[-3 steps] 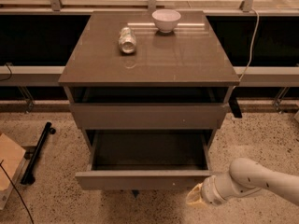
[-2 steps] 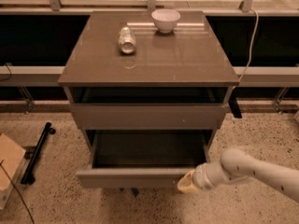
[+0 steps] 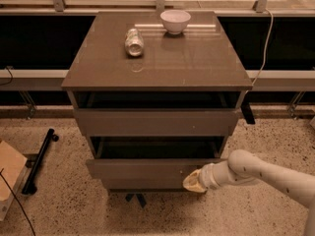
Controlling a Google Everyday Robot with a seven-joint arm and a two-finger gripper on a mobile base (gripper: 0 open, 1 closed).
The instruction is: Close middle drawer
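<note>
The middle drawer [image 3: 147, 168] is the low, plain grey-brown front panel under the taller drawer panel [image 3: 157, 122] of the cabinet [image 3: 157, 58]. It stands out only a little from the cabinet, with a dark gap above its front and no inner floor showing. My gripper [image 3: 194, 181] comes in from the lower right on a white arm [image 3: 266, 173]. Its pale tip is against the right end of the drawer's front panel.
A white bowl [image 3: 175, 19] and a can [image 3: 134, 41] lying on its side sit on the cabinet top. A black bar [image 3: 39, 159] and a cardboard box [image 3: 10, 173] lie on the speckled floor at the left. A cable [image 3: 266, 38] hangs at the right.
The middle drawer has slid most of the way into the cabinet. My gripper has moved left and forward with its front panel.
</note>
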